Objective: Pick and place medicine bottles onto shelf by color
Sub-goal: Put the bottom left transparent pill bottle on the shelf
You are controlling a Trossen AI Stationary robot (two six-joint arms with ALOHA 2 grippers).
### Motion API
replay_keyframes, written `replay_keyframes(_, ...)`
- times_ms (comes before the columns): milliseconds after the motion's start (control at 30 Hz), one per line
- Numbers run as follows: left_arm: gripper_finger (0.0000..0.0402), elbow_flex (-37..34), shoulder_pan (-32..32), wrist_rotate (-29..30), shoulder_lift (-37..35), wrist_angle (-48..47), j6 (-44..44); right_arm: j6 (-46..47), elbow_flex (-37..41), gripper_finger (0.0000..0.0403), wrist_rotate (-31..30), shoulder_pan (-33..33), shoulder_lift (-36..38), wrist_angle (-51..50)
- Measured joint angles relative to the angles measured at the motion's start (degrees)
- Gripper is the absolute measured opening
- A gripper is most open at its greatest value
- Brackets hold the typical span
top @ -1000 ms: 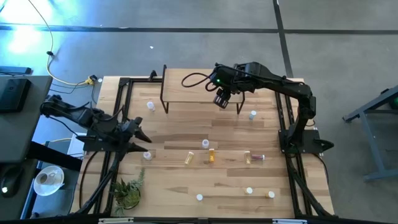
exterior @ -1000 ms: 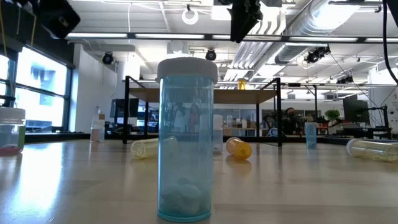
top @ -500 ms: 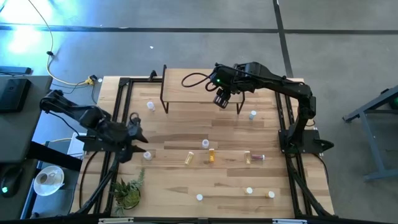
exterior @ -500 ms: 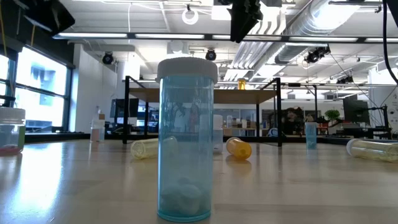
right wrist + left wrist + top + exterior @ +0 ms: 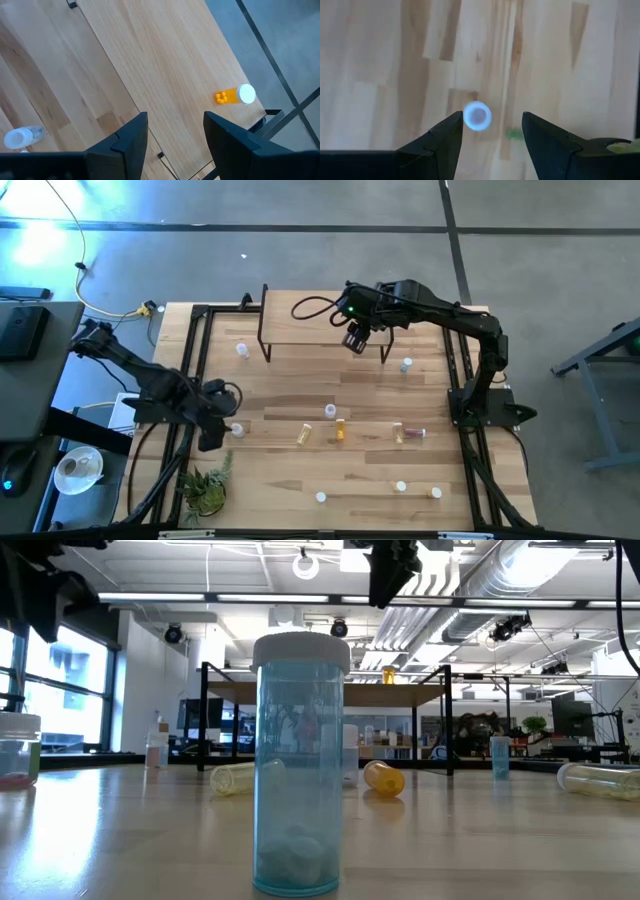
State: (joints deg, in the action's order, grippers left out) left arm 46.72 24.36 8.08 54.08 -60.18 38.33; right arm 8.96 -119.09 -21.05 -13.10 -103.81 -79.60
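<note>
I have the left gripper (image 5: 222,427) near the tabletop's (image 5: 370,470) left edge, pointing down over an upright white-capped bottle (image 5: 477,115); its jaws stand open and empty, the cap showing between the fingertips below. My right gripper (image 5: 172,131) hangs over the shelf (image 5: 310,330) at the far edge, jaws parted, holding nothing. One orange bottle (image 5: 234,95) stands on the shelf near its corner. The other bottles lie scattered across the tabletop's middle and near edge, a bluish one (image 5: 300,765) closest to the low camera.
</note>
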Motion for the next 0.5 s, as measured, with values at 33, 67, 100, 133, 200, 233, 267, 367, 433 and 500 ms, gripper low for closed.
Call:
replay_keyframes(33, 0.0195, 0.0, 0.2, -1.0, 0.4, 0.0, 1.0, 0.0, 0.0, 0.0183, 0.0, 0.0, 0.0, 0.1)
replay_keyframes(67, 0.0195, 0.0, 0.3, -2.1, 0.8, 0.0, 1.8, 0.0, 0.0, 0.0183, 0.0, 0.0, 0.0, 0.1)
replay_keyframes(100, 0.0195, 0.0, 0.4, -2.9, 1.2, 0.0, 2.4, 0.0, 0.0, 0.0183, 0.0, 0.0, 0.0, 0.2)
replay_keyframes(133, 0.0195, 0.0, 0.7, -3.4, 1.6, 0.0, 3.0, 0.0, 0.0, 0.0183, 0.0, 0.0, 0.0, 0.2)
replay_keyframes(200, 0.0195, 0.0, 1.2, -3.4, 2.2, 0.0, 3.3, 0.0, 0.0, 0.0183, 0.0, 0.0, 0.0, 0.2)
replay_keyframes(233, 0.0195, 0.0, 1.4, -3.2, 2.6, 0.0, 3.3, 0.0, 0.0, 0.0183, 0.0, 0.0, 0.0, 0.2)
replay_keyframes(267, 0.0195, 0.0, 1.7, -3.1, 2.9, 0.0, 3.2, 0.0, 0.0, 0.0183, 0.0, 0.0, 0.0, 0.3)
replay_keyframes(367, 0.0195, 0.0, 2.1, -3.1, 4.1, 0.0, 3.2, 0.0, 0.0, 0.0183, 0.0, 0.0, 0.0, 0.4)
replay_keyframes(433, 0.0195, 0.0, 2.5, -2.6, 5.0, 0.0, 3.1, 0.0, 0.0, 0.0183, 0.0, 0.0, 0.0, 0.4)
replay_keyframes(500, 0.0195, 0.0, 3.0, -1.9, 5.9, 0.0, 3.1, 0.0, 0.0, 0.0183, 0.0, 0.0, 0.0, 0.4)
